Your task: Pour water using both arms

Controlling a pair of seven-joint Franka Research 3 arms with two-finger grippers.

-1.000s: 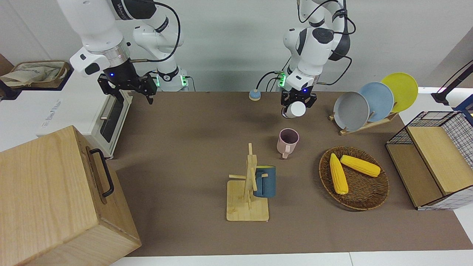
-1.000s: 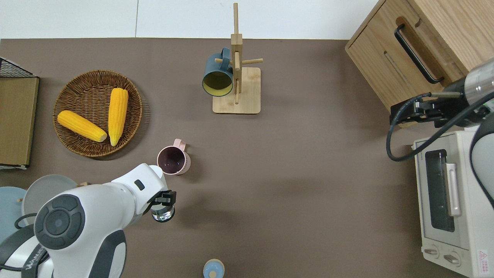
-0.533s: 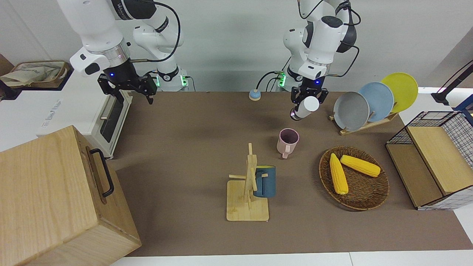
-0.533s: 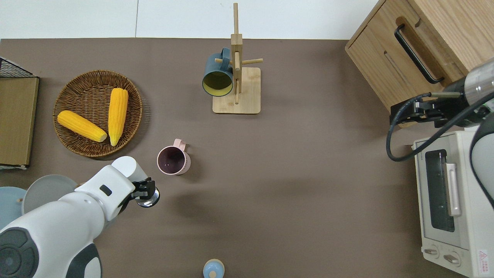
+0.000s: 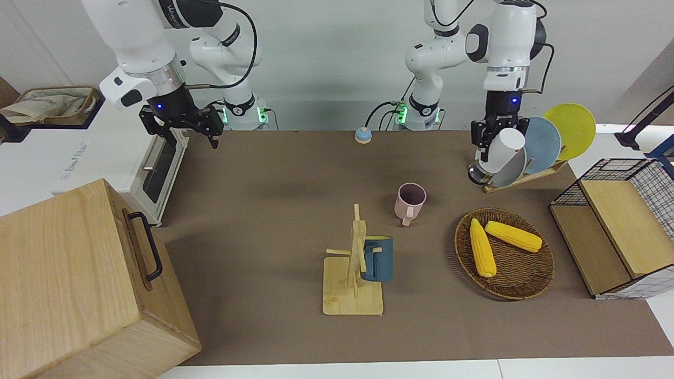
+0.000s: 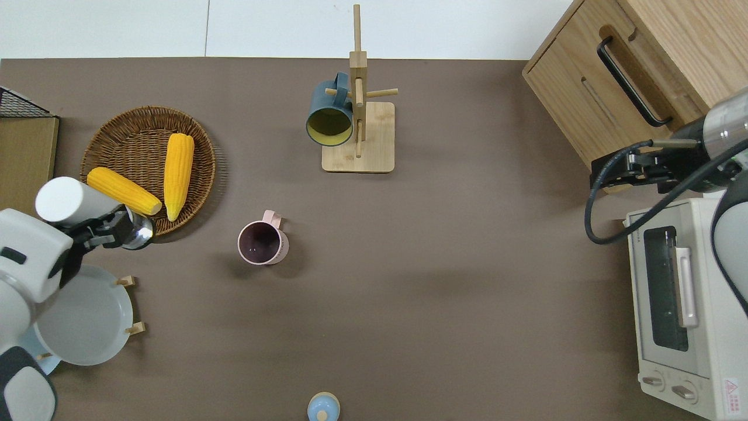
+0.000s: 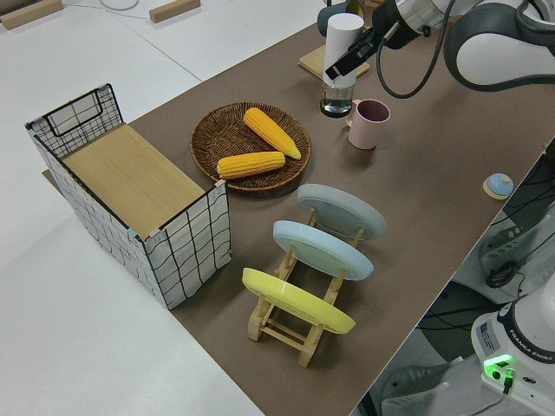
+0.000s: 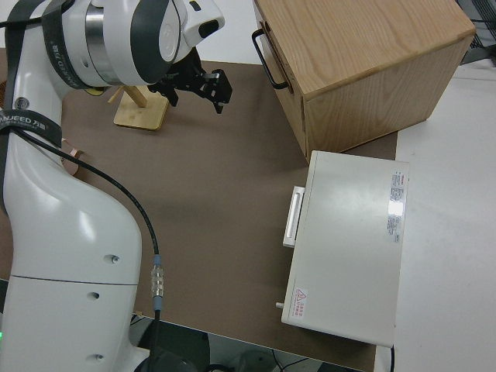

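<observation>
The left claw [image 6: 125, 230] is up in the air, clamped around a white-capped bottle [image 5: 497, 152] with a clear lower part, which it holds tilted. In the overhead view the claw and bottle are over the edge of the wicker basket [image 6: 117, 140] at its side nearest the robots, close to the gray plate [image 6: 82, 318] in the wooden plate rack [image 7: 290, 325]. Two corn cobs [image 6: 178, 175] lie in the basket just past the claw, one of them [image 6: 123, 190] right beside the bottle's cap as seen from above. The pink mug [image 6: 262, 243] stands upright on the brown surface [image 6: 438, 263], apart from the claw toward the right arm's end, its opening facing up and its handle pointing away from the robots. Farther from the robots than the mug, a dark blue mug [image 6: 330, 120] hangs on the wooden mug tree [image 6: 357, 111]. The right arm is parked, with the fingers of its right claw [image 5: 187, 126] spread apart and nothing between them. Near it are the white toaster oven [image 6: 681, 304] and the wooden box [image 5: 79, 284] with a black handle.
</observation>
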